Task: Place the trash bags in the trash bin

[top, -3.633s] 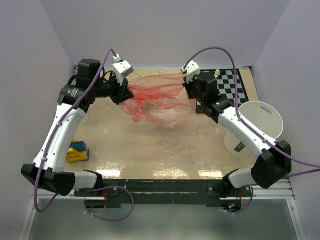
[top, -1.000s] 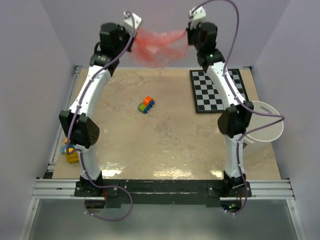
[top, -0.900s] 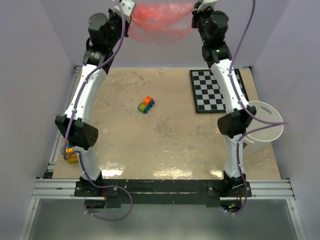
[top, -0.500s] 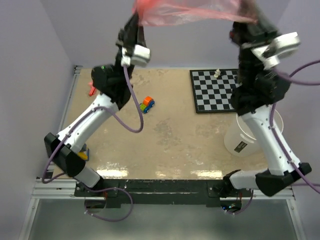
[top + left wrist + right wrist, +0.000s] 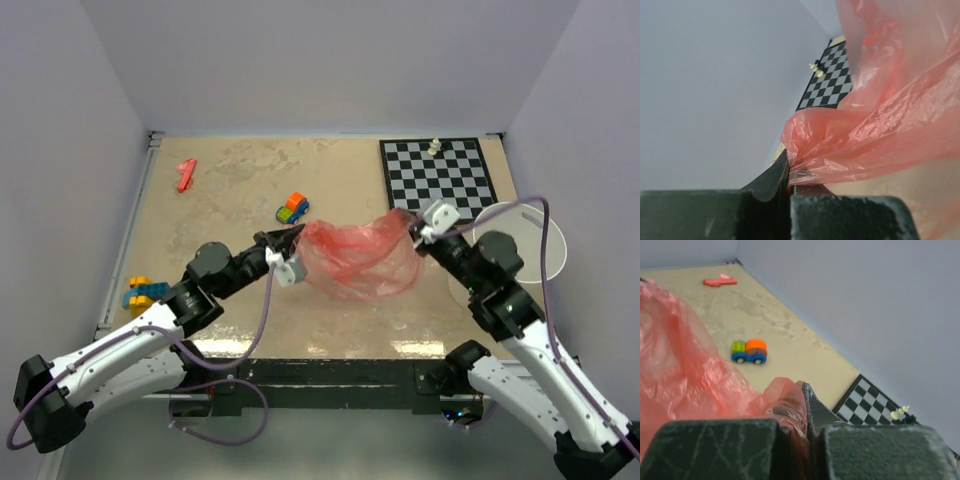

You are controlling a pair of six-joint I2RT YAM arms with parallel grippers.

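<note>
The trash bag (image 5: 355, 262), thin crinkly red-pink film, hangs stretched between my two grippers over the middle of the table. My left gripper (image 5: 291, 240) is shut on its left edge, where the film bunches at the pinch (image 5: 800, 165). My right gripper (image 5: 412, 228) is shut on its right edge, with film wrapped over the fingertips (image 5: 790, 400). The trash bin (image 5: 515, 250), a white round bucket, stands at the right edge of the table, just right of my right gripper and partly behind my right arm.
A black-and-white checkerboard (image 5: 435, 172) with a small pale chess piece (image 5: 435, 146) lies at the back right. A toy car (image 5: 292, 208) sits behind the bag. A small red piece (image 5: 185, 174) lies back left. Yellow and blue blocks (image 5: 145, 295) sit at the left edge.
Both arms have swung down from high above the table, carrying the bag with them. It now hangs low over the table's middle, close to the bin.
</note>
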